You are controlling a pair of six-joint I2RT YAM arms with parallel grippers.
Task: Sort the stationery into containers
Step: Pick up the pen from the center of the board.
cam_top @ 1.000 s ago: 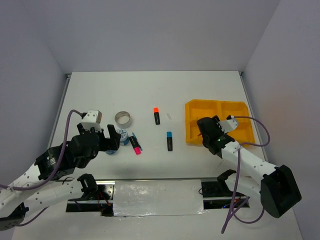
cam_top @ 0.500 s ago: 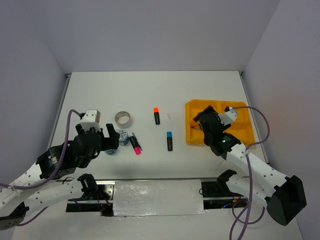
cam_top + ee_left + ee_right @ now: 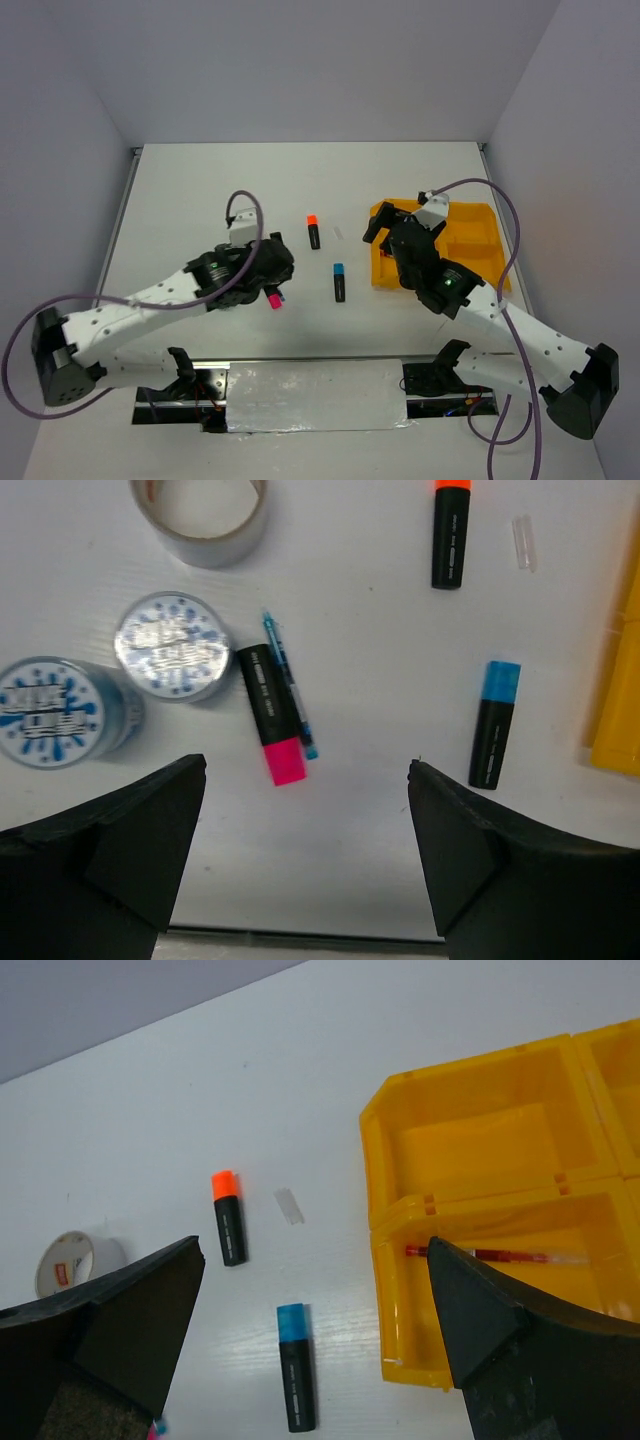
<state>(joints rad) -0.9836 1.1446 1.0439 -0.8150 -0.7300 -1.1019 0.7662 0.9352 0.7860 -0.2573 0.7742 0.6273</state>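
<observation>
Two grippers, both spread wide and empty: the left gripper [image 3: 305,810] hangs over the pink-capped highlighter [image 3: 270,715], which lies on the table [image 3: 380,660] touching a thin blue pen [image 3: 290,690] — one round tub [image 3: 170,645] just beside it, a second tub [image 3: 55,710] further out, the tape ring [image 3: 205,515] beyond. The right gripper [image 3: 312,1260] hovers over the left part of the yellow tray [image 3: 470,1130], whose near-left compartment holds a red pen [image 3: 480,1254] — the orange-capped highlighter [image 3: 229,1220] and blue-capped highlighter [image 3: 296,1365] lie loose on the table
</observation>
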